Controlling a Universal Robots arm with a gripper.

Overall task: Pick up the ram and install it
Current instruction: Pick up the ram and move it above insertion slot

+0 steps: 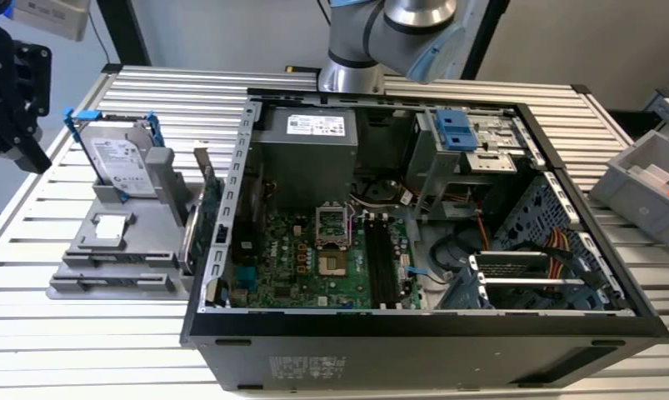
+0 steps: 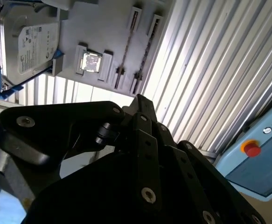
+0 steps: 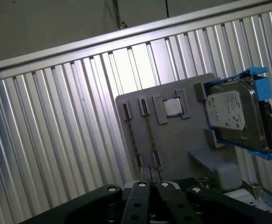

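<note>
Across the grey fixture's [image 3: 177,144] two narrow slots [image 3: 149,135] and the motherboard's dark memory slots [image 1: 381,258], I cannot tell where the ram sits. The gripper [image 3: 149,184] hangs above the fixture, jaws drawn together; whether they pinch anything I cannot tell. Beside the narrow slots lie a processor [image 3: 173,107] and a hard drive [image 3: 231,116] in a blue frame. Just at the exterior view's right of the fixture stands the open computer case [image 1: 423,329], on the ribbed metal table [image 1: 90,350].
</note>
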